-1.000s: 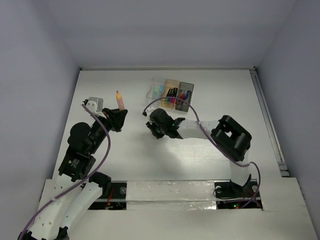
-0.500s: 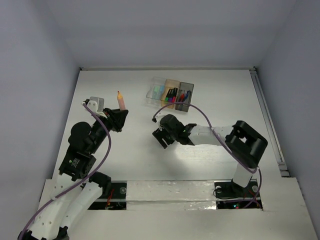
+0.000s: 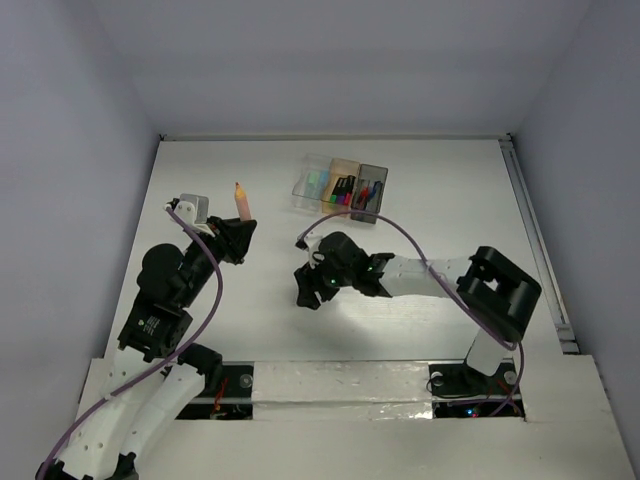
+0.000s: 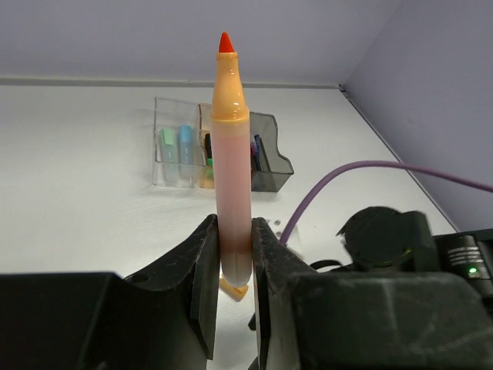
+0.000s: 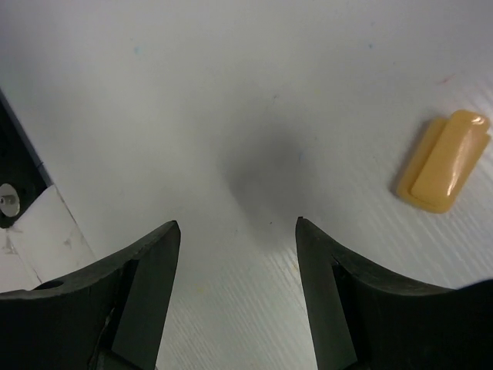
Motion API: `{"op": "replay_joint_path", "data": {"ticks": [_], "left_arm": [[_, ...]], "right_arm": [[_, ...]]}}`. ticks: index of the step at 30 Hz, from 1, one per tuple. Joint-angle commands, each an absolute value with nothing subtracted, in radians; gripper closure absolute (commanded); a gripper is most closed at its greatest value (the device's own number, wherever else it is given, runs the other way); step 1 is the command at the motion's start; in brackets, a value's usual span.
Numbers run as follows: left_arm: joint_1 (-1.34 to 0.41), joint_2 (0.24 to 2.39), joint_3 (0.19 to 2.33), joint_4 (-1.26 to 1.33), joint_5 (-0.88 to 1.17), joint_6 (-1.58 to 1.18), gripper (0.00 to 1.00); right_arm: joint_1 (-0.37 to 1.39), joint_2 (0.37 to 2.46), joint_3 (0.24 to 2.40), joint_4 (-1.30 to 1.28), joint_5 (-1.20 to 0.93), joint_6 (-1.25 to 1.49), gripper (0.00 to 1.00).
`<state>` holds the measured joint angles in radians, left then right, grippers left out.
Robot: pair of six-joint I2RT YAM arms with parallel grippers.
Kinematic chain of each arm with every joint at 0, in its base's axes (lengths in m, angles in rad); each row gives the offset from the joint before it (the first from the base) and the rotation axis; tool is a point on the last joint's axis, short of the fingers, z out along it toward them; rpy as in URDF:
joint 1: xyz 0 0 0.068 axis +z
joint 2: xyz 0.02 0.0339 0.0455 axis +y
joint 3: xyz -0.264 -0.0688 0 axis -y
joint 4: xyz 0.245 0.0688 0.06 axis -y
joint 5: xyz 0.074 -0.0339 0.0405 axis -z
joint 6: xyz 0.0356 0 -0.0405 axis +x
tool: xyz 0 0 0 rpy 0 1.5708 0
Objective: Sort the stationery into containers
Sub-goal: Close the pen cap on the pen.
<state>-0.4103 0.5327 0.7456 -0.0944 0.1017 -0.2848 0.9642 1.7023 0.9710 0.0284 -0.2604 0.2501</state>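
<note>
I hold the orange marker (image 4: 232, 177) upright in my left gripper (image 4: 231, 266), toward the counter's (image 3: 450, 200) left edge.
An orange cap (image 5: 444, 160) lies on the counter just beside my right gripper (image 5: 235, 254), which stands wide; three containers (image 3: 341, 187) sit near the far edge.

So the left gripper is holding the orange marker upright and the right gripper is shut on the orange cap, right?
The left gripper does hold the orange marker upright, but the right gripper is open and empty: the right wrist view shows the orange cap lying on the table beside it.
</note>
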Motion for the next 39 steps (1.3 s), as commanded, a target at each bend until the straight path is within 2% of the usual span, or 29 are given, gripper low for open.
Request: {"op": "replay_joint_path", "data": {"ticks": [1,6,15,26,39], "left_arm": [[-0.403,0.52,0.741,-0.041,0.1,-0.273,1.0],[-0.403,0.517,0.739,-0.041,0.098,-0.272,1.0],[-0.403,0.517,0.741,-0.043,0.101,-0.273,1.0],[-0.394,0.522,0.739,-0.04,0.106,-0.275,1.0],[-0.394,0.522,0.739,-0.043,0.107,-0.272,1.0]], "right_arm": [[0.973,1.755,0.991,0.127,-0.296,0.333,0.32],[0.973,1.828,1.045,0.059,-0.178,0.359,0.32],[0.963,1.829,1.034,-0.024,0.06,0.387,0.33],[0.899,1.835,1.04,0.024,0.084,0.397,0.32],[0.838,1.922,1.209,0.02,0.055,0.357,0.28]]}}
